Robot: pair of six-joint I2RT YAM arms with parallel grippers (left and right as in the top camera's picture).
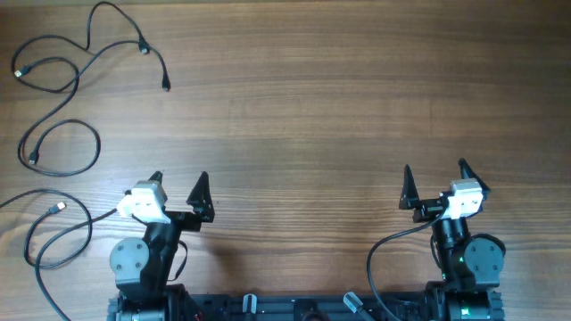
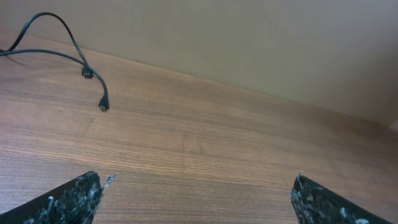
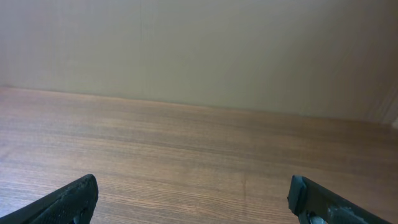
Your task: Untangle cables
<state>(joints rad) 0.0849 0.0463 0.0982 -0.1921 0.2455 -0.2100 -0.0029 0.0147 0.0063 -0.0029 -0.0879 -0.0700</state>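
Note:
Thin black cables (image 1: 62,85) lie looped across the far left of the wooden table, with plug ends near the top left and a gold-tipped plug at the left edge. In the left wrist view two plug ends of the cables (image 2: 93,78) lie at the upper left. My left gripper (image 1: 178,181) stands open near the front left, its fingers (image 2: 74,199) wide apart over bare wood, well short of the cables. Over at the front right, my right gripper (image 1: 435,171) is open too, with nothing between its fingers (image 3: 68,199).
Another black cable loop (image 1: 53,236) lies at the front left beside the left arm's base. A thicker black wire (image 1: 384,254) curves from the right arm. A plain wall (image 3: 199,50) rises behind the table's far edge.

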